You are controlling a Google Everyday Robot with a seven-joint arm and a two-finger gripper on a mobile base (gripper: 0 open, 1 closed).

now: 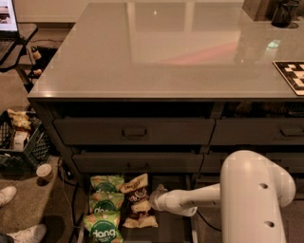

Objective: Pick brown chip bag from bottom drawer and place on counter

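The brown chip bag (138, 194) lies in the open bottom drawer (166, 228), dark brown in the middle with cream ends, next to a column of green "dang" bags (105, 209). More brown and cream bags lie below it (140, 219). My gripper (153, 200) reaches in from the right on a white arm (199, 199) and sits against the right edge of the brown chip bag. The glossy grey counter (166, 52) spreads above the dark cabinet.
Two handled dark drawers (134, 132) are shut above the bottom drawer. A black crate (19, 137) with snacks, a paper cup (45, 172) and someone's white shoes (21, 232) are on the floor at left. A checkered board (292, 76) and dark containers (285, 12) sit on the counter's right side.
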